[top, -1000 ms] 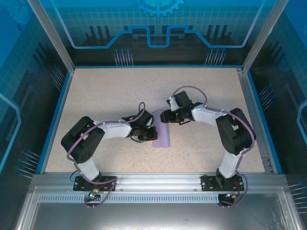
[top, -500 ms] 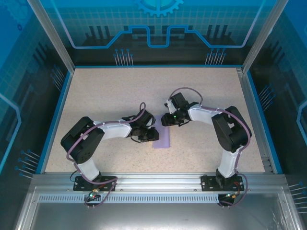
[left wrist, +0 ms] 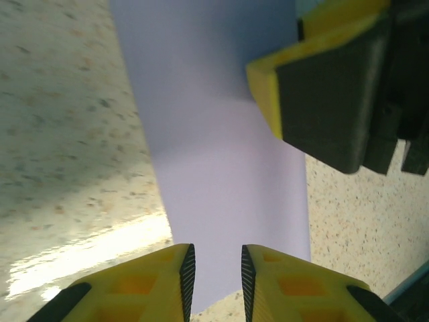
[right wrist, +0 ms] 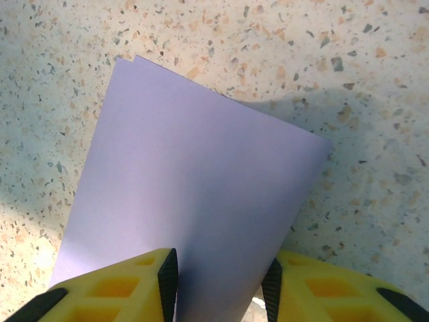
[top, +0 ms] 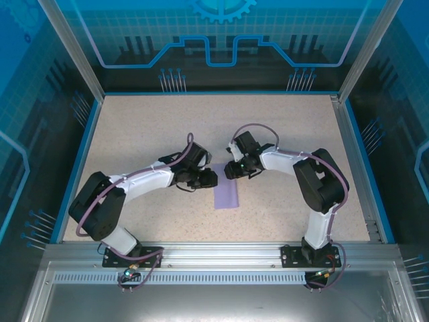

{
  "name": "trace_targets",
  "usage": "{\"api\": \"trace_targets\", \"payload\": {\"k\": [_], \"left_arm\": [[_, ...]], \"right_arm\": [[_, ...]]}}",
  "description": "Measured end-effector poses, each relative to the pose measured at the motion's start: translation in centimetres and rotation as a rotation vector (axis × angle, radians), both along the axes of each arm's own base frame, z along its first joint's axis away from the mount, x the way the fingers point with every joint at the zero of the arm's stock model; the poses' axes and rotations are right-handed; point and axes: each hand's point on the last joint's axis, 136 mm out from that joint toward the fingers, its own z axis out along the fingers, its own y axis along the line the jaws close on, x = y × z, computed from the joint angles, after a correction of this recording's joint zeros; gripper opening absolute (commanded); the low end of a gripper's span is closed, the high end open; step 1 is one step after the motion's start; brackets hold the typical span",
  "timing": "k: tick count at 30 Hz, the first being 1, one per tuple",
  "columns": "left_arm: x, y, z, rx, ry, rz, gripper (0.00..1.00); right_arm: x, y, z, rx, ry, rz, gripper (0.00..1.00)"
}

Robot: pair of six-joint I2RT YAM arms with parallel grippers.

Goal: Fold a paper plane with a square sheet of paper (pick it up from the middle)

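While the folded lavender sheet (top: 227,195) lies flat on the speckled table (top: 147,127), much where it lay a second ago, the left arm has stretched out of its earlier tucked bend. That carries the left gripper (left wrist: 218,263) from the sheet's middle toward its far left corner. The right gripper (right wrist: 218,272) has sunk a little, over the sheet's far end. Both arms reach inward from the sides, wrists low, the grippers almost nose to nose above the paper. The left jaws stand slightly parted, the sheet showing through a narrow gap. The right jaws are spread wider above the sheet, gripping nothing.
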Motion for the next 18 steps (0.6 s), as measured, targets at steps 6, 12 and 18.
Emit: {"api": "trace_targets", "payload": {"k": [6, 12, 18], "left_arm": [[0.8, 1.8, 0.2, 0.014, 0.002, 0.045, 0.29], [1.3, 2.9, 0.3, 0.020, -0.007, 0.080, 0.32], [1.3, 3.8, 0.1, 0.026, -0.002, 0.101, 0.33]], "right_arm": [[0.1, 0.3, 0.0, -0.015, -0.012, 0.020, 0.41], [0.1, 0.3, -0.1, -0.036, -0.017, 0.027, 0.41], [0.1, 0.4, -0.1, -0.052, -0.022, 0.036, 0.43]]}}
